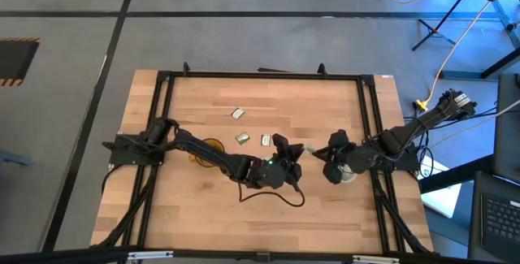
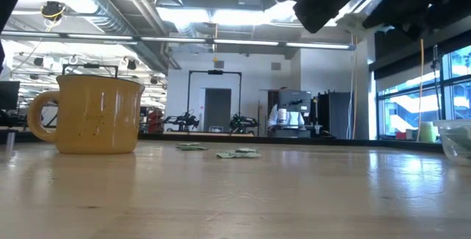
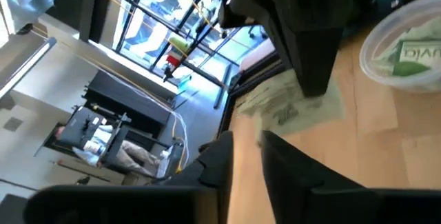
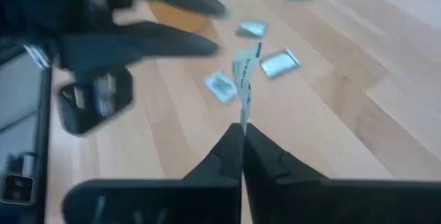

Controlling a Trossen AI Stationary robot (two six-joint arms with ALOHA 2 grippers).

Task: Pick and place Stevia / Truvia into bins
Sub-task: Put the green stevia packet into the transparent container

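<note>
Pale wooden worktop (image 1: 203, 207), smooth with a soft sheen; glossy amber mug (image 2: 92, 114); thin paper sachets (image 1: 239, 114); clear plastic cup (image 3: 406, 48); matt black hands (image 1: 286, 152).

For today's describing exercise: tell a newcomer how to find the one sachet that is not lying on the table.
Start at the wooden table, then its right half, where the right claw hangs. The sachet stands pinched on edge between its shut fingers, while the others lie flat on the wood.

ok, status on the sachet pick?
Right gripper shut on a sachet, clear of the table. Left gripper open, close by. Four loose sachets on the table; clear cup holds some. Nothing in the way.
</note>
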